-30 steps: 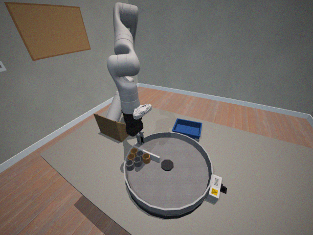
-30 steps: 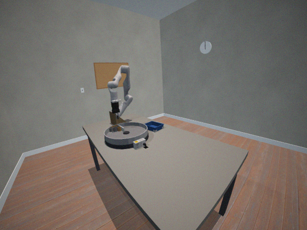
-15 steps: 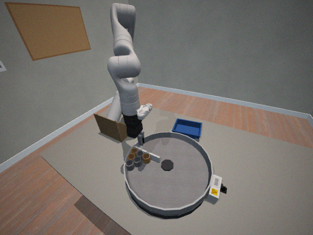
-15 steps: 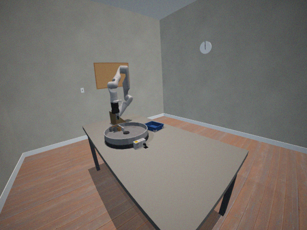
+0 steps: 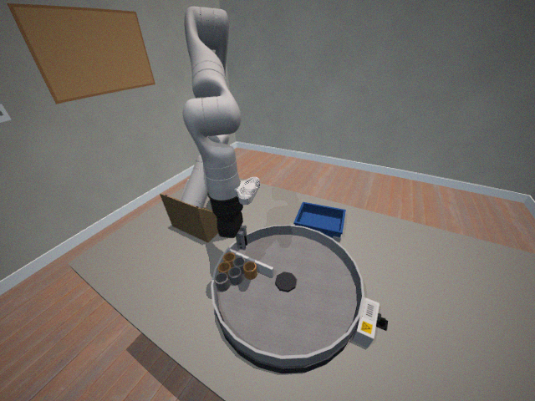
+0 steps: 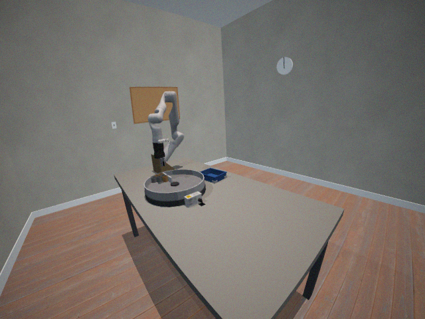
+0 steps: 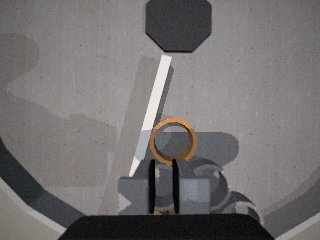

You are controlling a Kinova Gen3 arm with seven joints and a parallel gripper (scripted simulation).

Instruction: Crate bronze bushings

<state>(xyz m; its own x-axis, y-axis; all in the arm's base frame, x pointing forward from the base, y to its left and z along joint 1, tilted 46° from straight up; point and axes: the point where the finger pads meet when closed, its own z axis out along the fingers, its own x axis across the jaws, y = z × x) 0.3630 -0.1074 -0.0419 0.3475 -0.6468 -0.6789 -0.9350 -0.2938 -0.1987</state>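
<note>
The round turning table [image 5: 287,297] holds a cluster of bushings at its left rim, against a white bar [image 5: 252,261]. Bronze bushings stand at the right [image 5: 250,269], the left [image 5: 224,266] and the back [image 5: 229,257] of the cluster. Steel bushings [image 5: 235,275] stand between and in front of them. My gripper [image 5: 242,243] points down just above the back of the cluster, fingers a narrow gap apart and empty. In the wrist view the fingers sit just short of one bronze bushing [image 7: 173,140]; grey bushings [image 7: 220,195] are partly hidden under them. The blue crate [image 5: 320,217] is empty.
A dark hub [image 5: 285,281] sits at the table's middle. A raised rim runs round the table. A cardboard box [image 5: 190,216] stands behind the gripper, by the arm's base. A white control box [image 5: 366,323] is fixed to the table's front right.
</note>
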